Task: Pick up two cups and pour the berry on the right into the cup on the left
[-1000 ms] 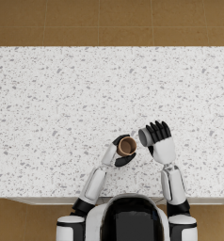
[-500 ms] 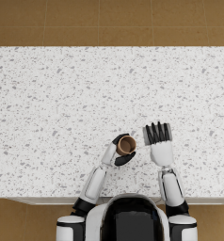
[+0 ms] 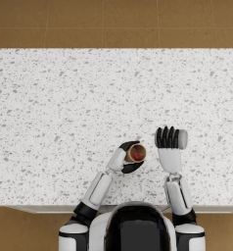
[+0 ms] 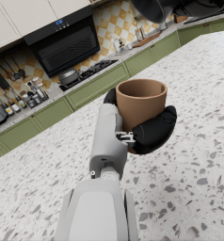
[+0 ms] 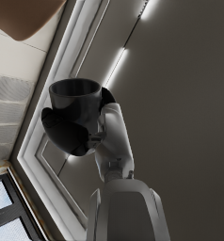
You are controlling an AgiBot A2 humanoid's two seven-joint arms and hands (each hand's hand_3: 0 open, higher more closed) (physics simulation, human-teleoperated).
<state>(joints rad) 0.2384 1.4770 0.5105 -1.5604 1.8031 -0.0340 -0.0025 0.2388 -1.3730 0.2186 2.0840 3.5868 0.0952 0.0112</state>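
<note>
**Berry in the left cup, right cup swung away**

The berry (image 3: 136, 155) lies inside the brown cup (image 3: 136, 153), which my left hand (image 3: 128, 158) clasps around its side. That cup leans, long axis tilted and mouth tipped to the right toward the grey cup, as it did a second ago. What differs is the grey cup (image 3: 179, 139): before it sat tilted right beside the brown one; now it lies on its side with its axis level across the counter (image 3: 64, 98), well clear to the right. My right hand (image 3: 168, 141) is wrapped around it. In the right wrist view that grey cup (image 5: 76, 102) sits between the dark fingers (image 5: 67, 134).
</note>
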